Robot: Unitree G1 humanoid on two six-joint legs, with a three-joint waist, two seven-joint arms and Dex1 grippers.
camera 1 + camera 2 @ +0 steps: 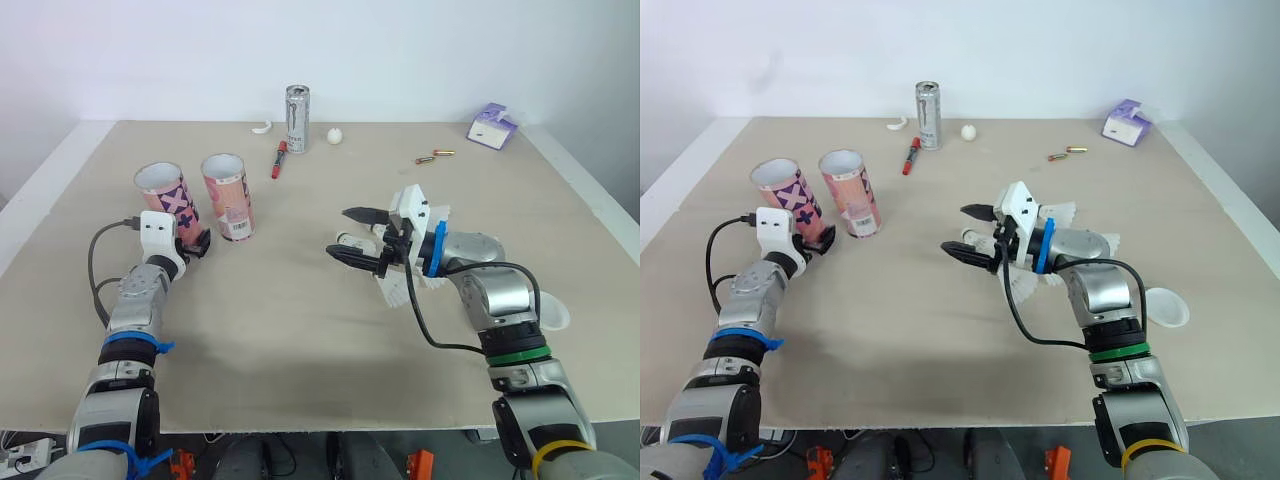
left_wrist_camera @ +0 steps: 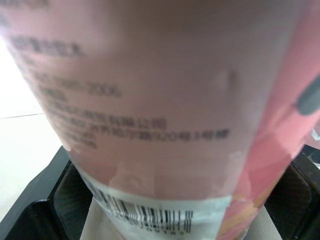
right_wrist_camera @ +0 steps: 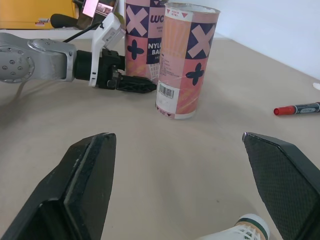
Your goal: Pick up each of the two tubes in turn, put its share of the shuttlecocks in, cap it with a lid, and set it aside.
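Nearest on the bench (image 1: 300, 340), a white lid (image 1: 555, 315) lies flat beside the right forearm, apart from both tubes.

Just beyond it, the shuttlecocks (image 1: 400, 288) lie in a loose white heap under the right wrist; I cannot tell how many there are. The right gripper (image 1: 340, 232) hangs above the near edge of that heap with its jaws spread wide and nothing between them.

Across the bench, the left gripper (image 1: 195, 240) sits low at the foot of the left tube (image 1: 165, 195). Its jaws are open on either side of the base, and no clamping shows yet. The right tube (image 1: 228, 195) stands just beside it. Both are upright with open mouths and no lid on, and nothing shows inside them.

Farthest off are a red marker (image 1: 280, 158), a can (image 1: 297, 118), a white ball (image 1: 334, 134) and a purple box (image 1: 492, 126), all well clear of the work.

By my reading, the task is at its very start: 0 of 2 tubes is filled, capped or set aside. The step in hand looks like taking hold of tube 1. Loading, capping and placing both tubes all remain.
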